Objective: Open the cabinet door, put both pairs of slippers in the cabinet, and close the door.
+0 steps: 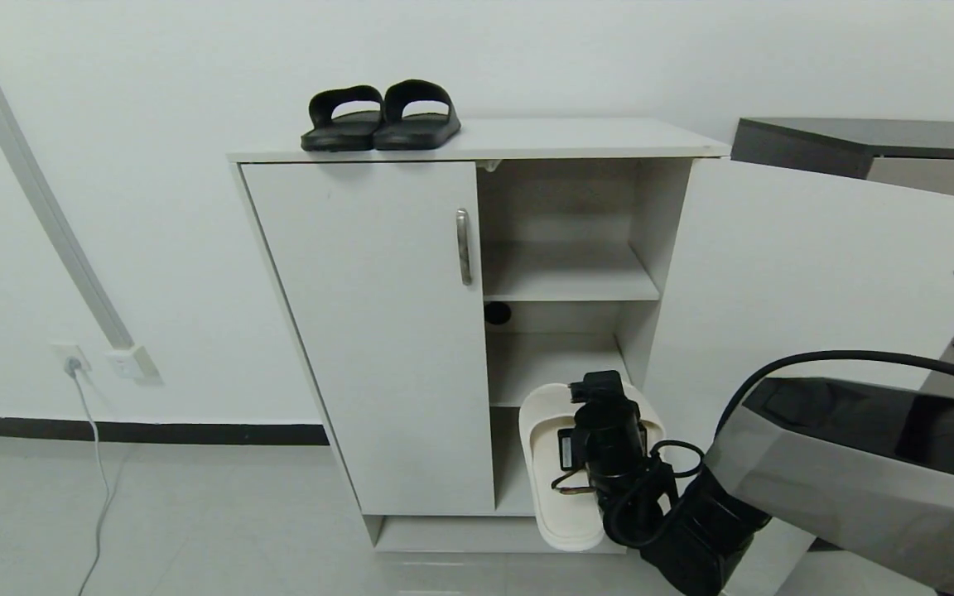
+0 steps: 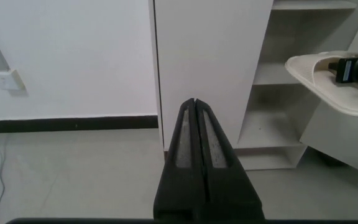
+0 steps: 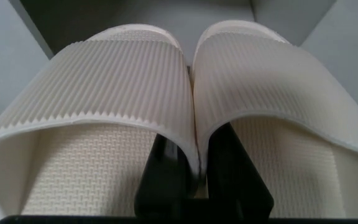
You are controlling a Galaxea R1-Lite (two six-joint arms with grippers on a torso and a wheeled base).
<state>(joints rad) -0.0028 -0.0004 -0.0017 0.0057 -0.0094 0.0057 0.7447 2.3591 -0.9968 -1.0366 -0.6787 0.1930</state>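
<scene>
A white cabinet [image 1: 378, 331] stands against the wall with its right door [image 1: 808, 281] swung open and its left door shut. A pair of black slippers [image 1: 382, 116] rests on its top. My right gripper [image 1: 601, 430] is shut on a pair of white slippers [image 1: 560, 463], pinching their inner straps [image 3: 191, 106] together, and holds them in front of the open lower shelves [image 1: 551, 364]. In the left wrist view, my left gripper [image 2: 194, 106] is shut on nothing, out in front of the shut left door [image 2: 213, 62], with the white slippers [image 2: 328, 78] off to one side.
A grey cabinet [image 1: 874, 149] stands behind the open door. A wall socket with a cable [image 1: 71, 364] and a slanted conduit [image 1: 30, 182] are on the wall to the left. Bare floor [image 1: 154, 521] lies in front of the cabinet.
</scene>
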